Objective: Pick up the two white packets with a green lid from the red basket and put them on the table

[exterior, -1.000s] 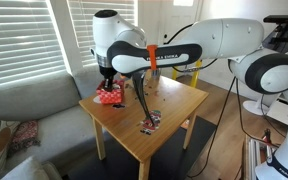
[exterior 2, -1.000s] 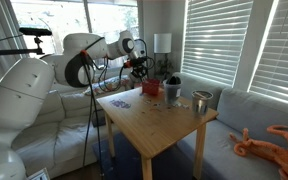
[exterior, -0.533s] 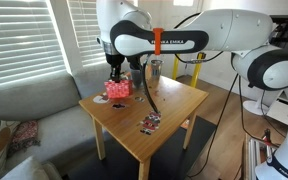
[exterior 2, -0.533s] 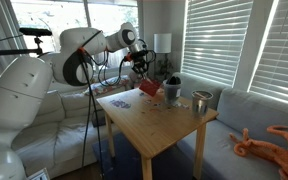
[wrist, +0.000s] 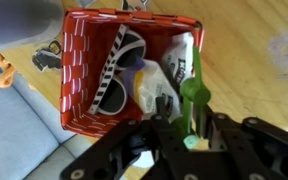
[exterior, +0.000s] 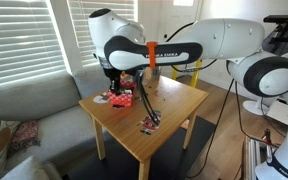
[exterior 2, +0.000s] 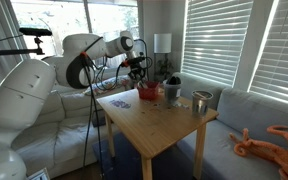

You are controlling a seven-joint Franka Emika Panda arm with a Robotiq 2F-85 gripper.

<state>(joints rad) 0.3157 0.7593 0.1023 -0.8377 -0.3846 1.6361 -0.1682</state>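
The red basket [exterior: 122,99] [exterior 2: 147,92] [wrist: 82,70] stands near a corner of the light-wood table [exterior: 174,105] [exterior 2: 159,125]. My gripper [exterior: 122,86] [exterior 2: 140,77] [wrist: 191,118] is low over it. In the wrist view the jaws are partly open around a green-lidded white packet [wrist: 191,90] at the basket's edge. A white packet [wrist: 174,60] and black-and-white striped sunglasses [wrist: 119,65] lie inside the basket. A small round item [exterior: 101,98] lies on the table beside the basket; I cannot tell what it is.
A flat multicoloured packet [exterior: 150,123] [exterior 2: 124,100] lies on the table. A dark cup [exterior 2: 172,90] and a metal can [exterior 2: 201,101] stand near the basket. A grey sofa [exterior: 24,110] borders the table, with window blinds behind it.
Half a second ago the gripper was higher and the basket was raised and tilted. Now both are down again, and the basket sits slightly nearer the table's middle than a second ago.
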